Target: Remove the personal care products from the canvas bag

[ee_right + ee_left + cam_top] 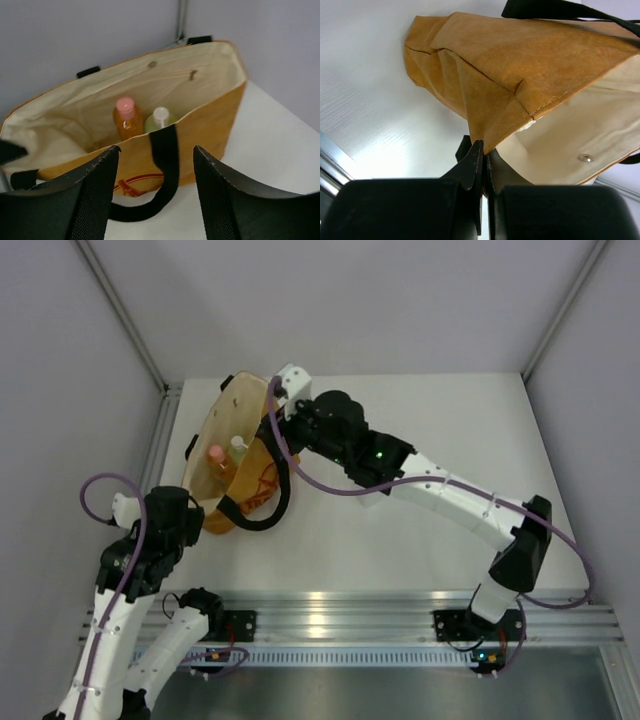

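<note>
The canvas bag stands open at the table's left, mustard outside and cream inside, with black strap handles. Two personal care products stand inside it: an orange bottle with a pink cap and a pale green bottle with a white cap. From above, the orange bottle and the green one show through the mouth. My left gripper is shut on the bag's near corner edge. My right gripper hovers open just outside the bag's right wall, with a strap seen between its fingers, untouched.
Grey enclosure walls close in at the left, back and right. An aluminium rail runs along the near edge by the arm bases. Purple cables loop along both arms. White tabletop lies right of the bag.
</note>
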Robot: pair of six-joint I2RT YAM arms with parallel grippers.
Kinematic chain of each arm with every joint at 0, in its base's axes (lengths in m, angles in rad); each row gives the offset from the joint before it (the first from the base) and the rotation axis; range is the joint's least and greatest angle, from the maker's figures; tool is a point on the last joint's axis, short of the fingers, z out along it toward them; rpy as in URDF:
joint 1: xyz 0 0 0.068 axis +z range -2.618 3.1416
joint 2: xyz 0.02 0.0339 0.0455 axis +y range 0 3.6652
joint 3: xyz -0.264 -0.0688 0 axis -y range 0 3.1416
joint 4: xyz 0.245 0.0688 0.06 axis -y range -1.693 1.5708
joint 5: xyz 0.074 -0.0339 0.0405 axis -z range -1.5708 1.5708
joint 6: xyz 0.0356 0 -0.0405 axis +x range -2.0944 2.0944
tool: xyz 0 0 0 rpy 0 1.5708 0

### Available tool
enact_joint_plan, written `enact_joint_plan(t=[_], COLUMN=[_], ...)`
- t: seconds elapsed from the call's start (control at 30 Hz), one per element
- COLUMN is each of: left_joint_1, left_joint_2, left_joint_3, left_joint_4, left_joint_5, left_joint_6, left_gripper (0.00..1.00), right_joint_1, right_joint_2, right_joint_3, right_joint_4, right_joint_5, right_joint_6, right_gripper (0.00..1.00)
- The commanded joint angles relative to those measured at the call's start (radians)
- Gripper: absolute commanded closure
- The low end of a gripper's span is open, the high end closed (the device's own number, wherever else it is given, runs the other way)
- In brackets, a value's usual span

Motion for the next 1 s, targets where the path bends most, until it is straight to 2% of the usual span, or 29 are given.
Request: enact_joint_plan(t=[0.0, 0.17, 0.43, 0.7, 0.87, 0.97], left_joint_1=[0.000, 0.002, 0.000, 0.002, 0.000, 0.000], left_joint_2=[0.000, 0.009, 0.000, -0.012, -0.020, -0.032], left_joint_3=[0.044, 0.034, -0.006, -0.016, -0.027, -0.027], left_joint_4=[0.044, 0.058, 0.078, 0.078, 0.078, 0.077], left_joint_5=[-0.001, -0.011, 0.000, 0.003, 0.020, 0.015], left_joint_6=[0.030, 0.027, 0.007, -0.011, -0.005, 0.004], left_gripper=[1.00, 1.00, 1.00, 1.00, 1.00, 1.00], right_joint_1=[0.053, 0.080, 0.083, 0.081, 0.073, 0.052], right_joint_2=[0.073, 0.220, 0.444, 0.608, 0.674, 0.700], right_joint_3=[0.100, 0.284, 0.531, 0.688, 0.714, 0.720], right_joint_4=[-0.155, -0.207, -0.221, -0.218, -0.189, -0.159], right_joint_5=[-0.125, -0.157, -0.146, -0.139, -0.097, -0.094], right_joint_6=[0.005, -0.011, -0.014, -0.012, -0.005, 0.008], right_gripper=[0.41, 0.47, 0.48, 0.47, 0.43, 0.44])
